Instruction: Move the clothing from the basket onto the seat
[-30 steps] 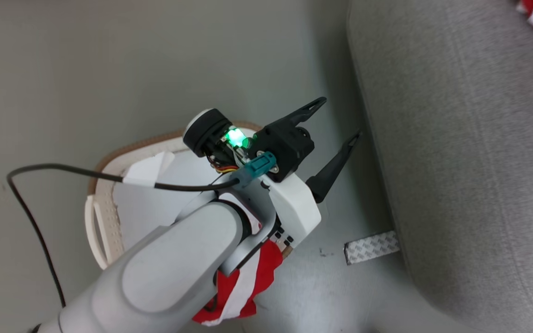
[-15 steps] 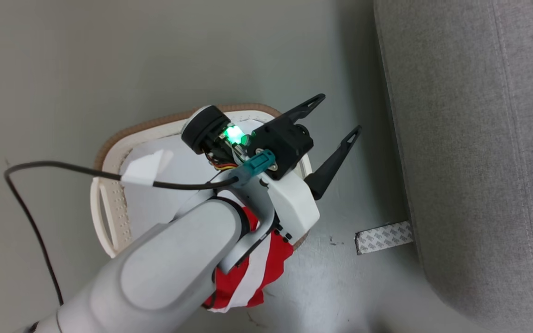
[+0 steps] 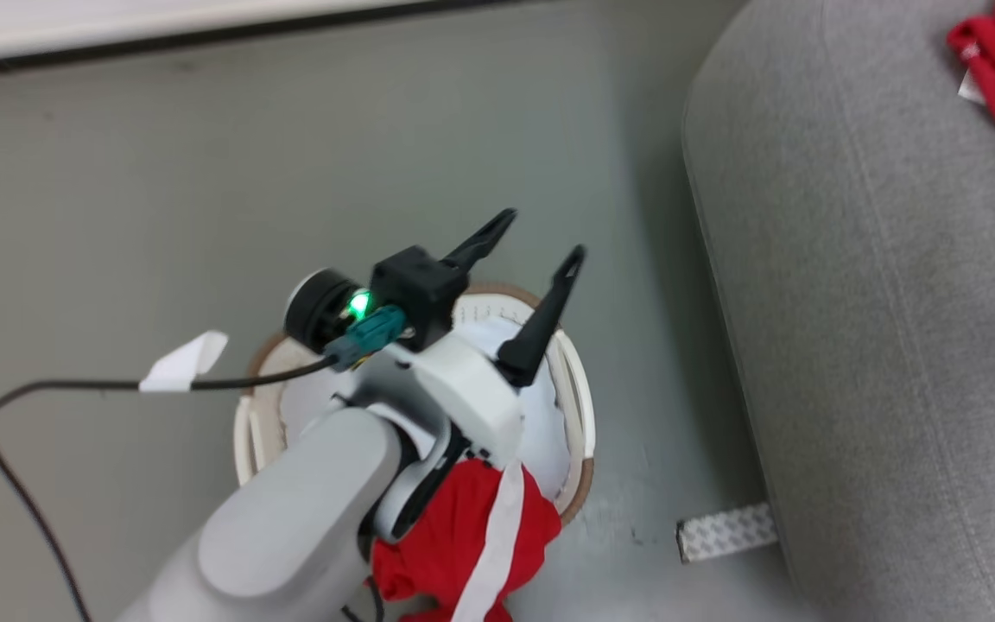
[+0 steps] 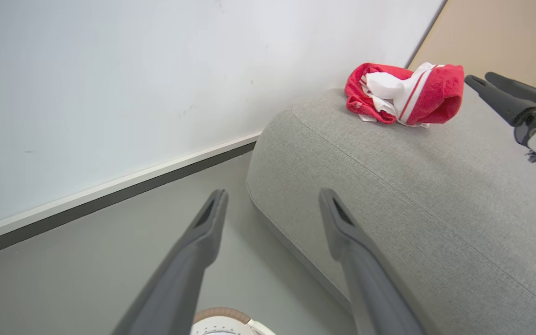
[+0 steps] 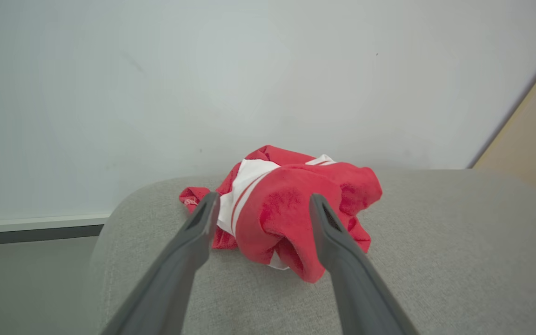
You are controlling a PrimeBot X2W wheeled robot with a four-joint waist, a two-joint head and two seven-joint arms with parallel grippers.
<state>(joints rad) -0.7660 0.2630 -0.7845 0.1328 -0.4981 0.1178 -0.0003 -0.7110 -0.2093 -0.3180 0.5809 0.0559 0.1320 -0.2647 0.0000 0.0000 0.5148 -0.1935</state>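
head camera has turned toward the wall; right end effector now stands spread and empty, the clothing lying let go on the seat. left end effector hovers open above the basket, where a second red garment waits, so another trip looks due.

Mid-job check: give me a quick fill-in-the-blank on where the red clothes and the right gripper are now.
1. The red garment ahead of the right gripper lies on the grey ____.
2. The right gripper's jaws stand ____.
3. A second red garment lies at the near rim of the white ____.
Missing words: sofa; open; basket.
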